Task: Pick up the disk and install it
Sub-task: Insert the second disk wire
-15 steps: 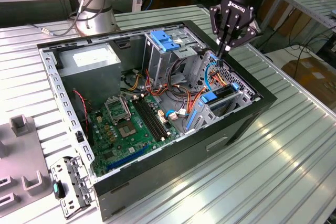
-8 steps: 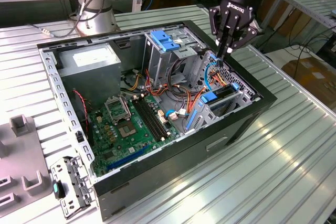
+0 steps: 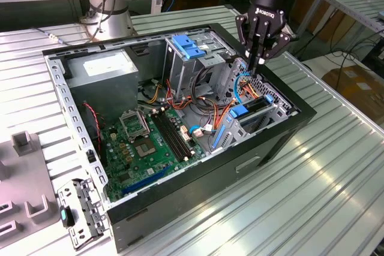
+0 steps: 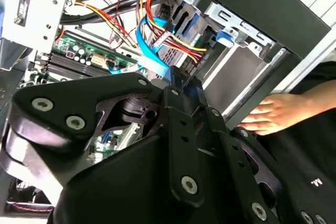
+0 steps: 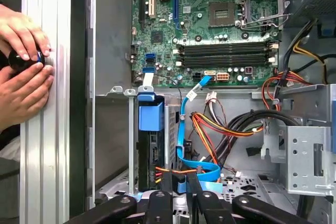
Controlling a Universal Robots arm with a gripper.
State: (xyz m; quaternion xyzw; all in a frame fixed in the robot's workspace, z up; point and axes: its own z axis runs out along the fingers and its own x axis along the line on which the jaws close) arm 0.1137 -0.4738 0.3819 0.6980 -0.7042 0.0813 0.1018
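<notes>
One black gripper (image 3: 258,67) hangs above the open computer case (image 3: 240,166), over the drive cage at the case corner nearest the exterior view's right. Its fingers are drawn close together, with only a thin gap between them, and no object can be seen held in them. In the first wrist view the fingertips (image 5: 167,195) sit just above a looped blue cable (image 5: 202,167); whether they touch it cannot be told.

The disk (image 3: 243,112) stands on edge in a slot of the drive cage, apart from the gripper, its blue plastic tab facing up. In the first wrist view the disk (image 5: 150,148) shows as a dark body below that tab, beside a bundle of red, yellow and orange wires (image 5: 220,129).

The green motherboard (image 3: 144,142) lies on the case floor, and a grey power supply box (image 3: 102,70) fills the far corner. A bare blue bracket (image 3: 189,46) rests on top of the upper drive cage.

Two hands of a person (image 5: 23,72) hold a small dark object against the ribbed metal table (image 3: 300,208), just beside the case wall.
</notes>
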